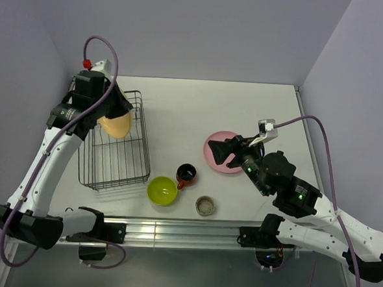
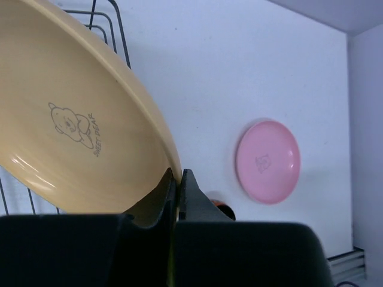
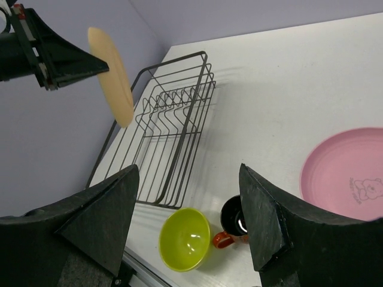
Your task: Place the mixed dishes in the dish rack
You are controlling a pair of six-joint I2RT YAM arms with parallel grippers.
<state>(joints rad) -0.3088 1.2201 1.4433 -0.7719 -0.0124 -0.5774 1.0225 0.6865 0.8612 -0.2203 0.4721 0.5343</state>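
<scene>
Loading the first dish, by the look of it. Pinches rim of glossy yellow-orange round plate with bear print [image 2: 78, 119] in left hand [image 2: 177, 176], fingers almost together with only the rim between. Holds it on edge, tilted, raised above far part of rectangular black wire dish rack [image 1: 145, 137]; not yet down between the upright prongs. Next probably calls for lowering edge-first into a prong slot, lining up with the wires and letting go only once propped (could flop flat otherwise).

Hovers right hand [image 3: 187, 170] wide open, gripping nothing, over left edge of round pink plate [image 2: 267, 160]; well above, not touching.

Yet to load, all on white bench [image 1: 180, 110] outside rack: that pink plate, lime-green bowl [image 1: 162, 190], small red-orange mug with dark inside [image 1: 186, 174] just beside the bowl, small grey-beige round cup [image 1: 205, 205] near the front edge.

Hard to make out: which slot sits under the yellow-orange plate. Cut off at frame edge in left wrist view, same plate. Partly covered by right hand in top view, pink plate. Mostly hidden behind a finger in left wrist view, mug.
</scene>
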